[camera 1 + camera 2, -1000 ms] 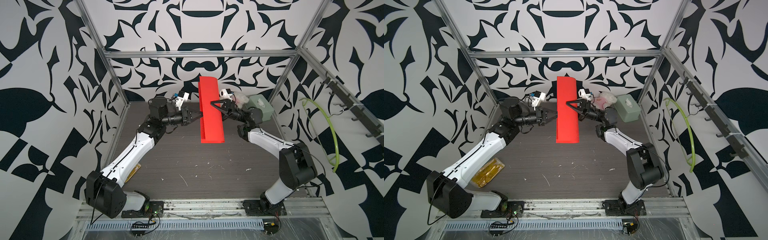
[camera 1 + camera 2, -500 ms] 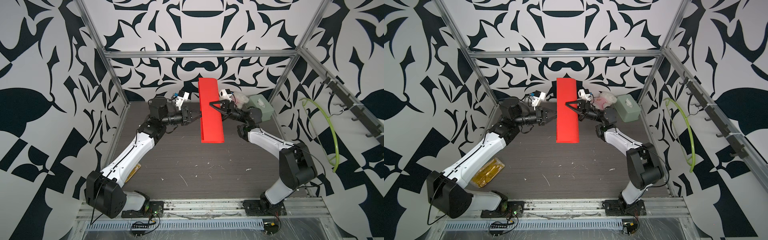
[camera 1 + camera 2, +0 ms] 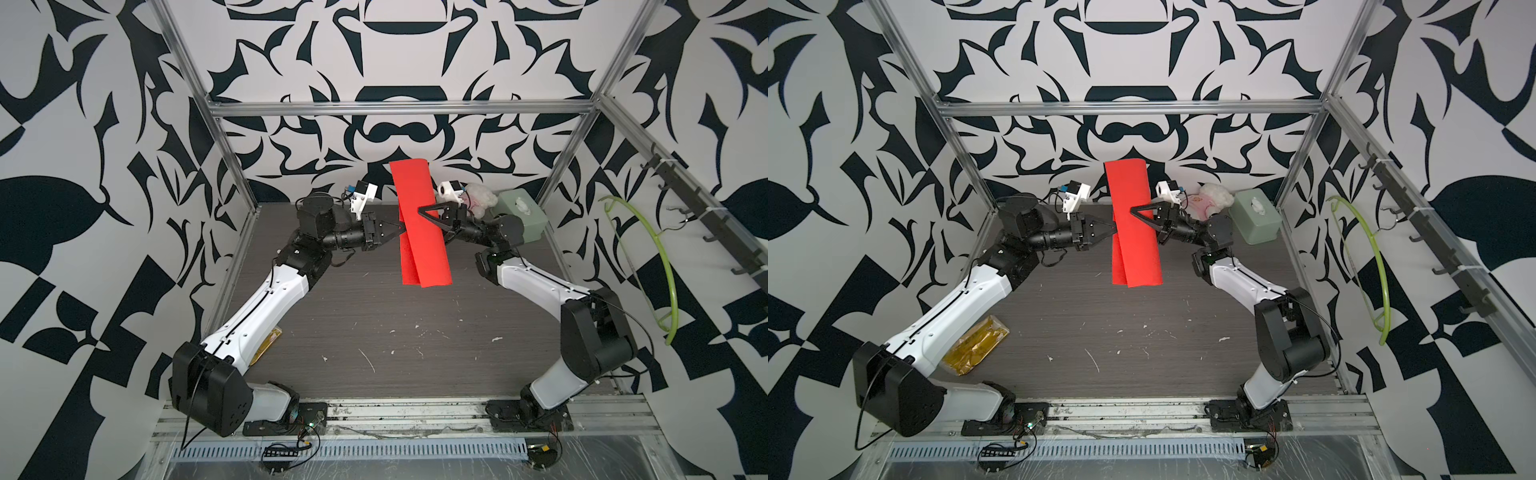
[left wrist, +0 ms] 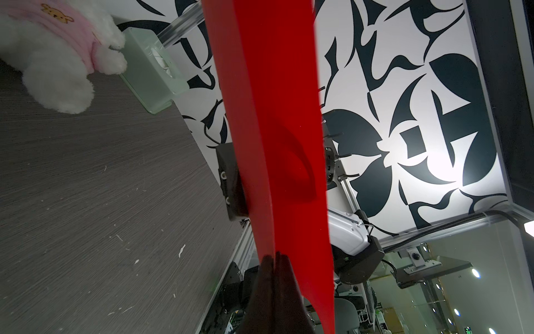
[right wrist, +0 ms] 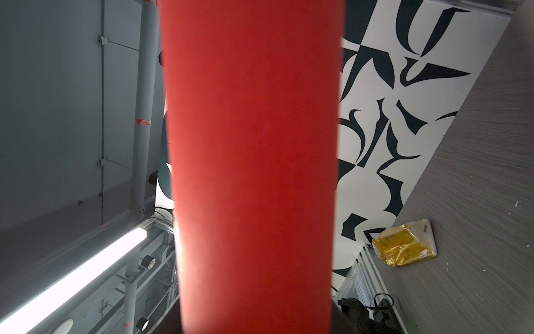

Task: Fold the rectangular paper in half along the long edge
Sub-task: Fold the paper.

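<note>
Table (image 3: pixel 374 332): dark wood-grain top flecked with pale scraps, boxed in by black-and-white patterned walls.

Both arms reach from the near edge toward the far middle and meet on either side of the sheet.

Rectangular paper (image 3: pixel 424 257) (image 3: pixel 1136 257): bright red, held up in the air over the far middle of the table, roughly level between the two grippers. It is doubled over lengthwise. Both top views show two layers, their near ends not flush. The bend is soft and rounded and faces right.

Pale green box (image 3: pixel 521 212): on the table in the far right corner.

Plush bear (image 3: pixel 480 197): white with a pink shirt, just left of the box, one paw touching it in the left wrist view.

Yellow packet (image 3: pixel 976 349): near left, beside the left arm.

Left gripper (image 3: pixel 397 226): fingertips (image 4: pixel 267 274) pinched together on the paper's left edge, only the lower layer between them.

Right gripper (image 3: pixel 419 210): one black finger lies across the upper face of the paper and the other is beneath it. They are part open, not squeezing the sheet.
</note>
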`<state>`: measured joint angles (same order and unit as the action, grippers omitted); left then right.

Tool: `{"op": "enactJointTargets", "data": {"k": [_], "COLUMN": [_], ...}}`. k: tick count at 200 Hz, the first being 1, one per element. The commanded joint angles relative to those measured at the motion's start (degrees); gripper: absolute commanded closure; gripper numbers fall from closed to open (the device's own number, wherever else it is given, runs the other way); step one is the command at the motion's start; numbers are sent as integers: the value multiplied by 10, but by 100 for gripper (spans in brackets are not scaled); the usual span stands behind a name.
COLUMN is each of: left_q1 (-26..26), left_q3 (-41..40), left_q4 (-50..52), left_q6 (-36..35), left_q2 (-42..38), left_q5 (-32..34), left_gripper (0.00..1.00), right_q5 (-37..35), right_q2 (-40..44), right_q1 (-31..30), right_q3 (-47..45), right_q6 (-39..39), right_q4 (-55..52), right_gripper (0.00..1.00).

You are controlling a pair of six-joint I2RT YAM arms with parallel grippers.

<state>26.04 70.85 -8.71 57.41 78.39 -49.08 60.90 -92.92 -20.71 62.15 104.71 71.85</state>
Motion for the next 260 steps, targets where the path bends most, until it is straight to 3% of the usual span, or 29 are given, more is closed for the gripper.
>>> {"op": "enactJointTargets", "data": {"k": [1,96,172,260], "left_q1": [-4,-5,-5,-4], "left_q3": [-4,-23,-36,-35], "left_q4": [-3,-30,-89,-105], "left_q6": [-10,0,34,44], "left_q2": [-14,-17,-3,2], "left_q5": [-3,5,6,10], "left_gripper": [100,100,100,100], "right_q5": [8,-44,-68,-73], "right_q2": [27,37,127,115], "right_q1": [-2,-7,-22,-31], "right_q3": [3,-15,-16,-16], "right_q6": [-12,-28,-206,-231], "right_q4": [31,32,-193,-232], "right_gripper": [49,53,53,49]}}
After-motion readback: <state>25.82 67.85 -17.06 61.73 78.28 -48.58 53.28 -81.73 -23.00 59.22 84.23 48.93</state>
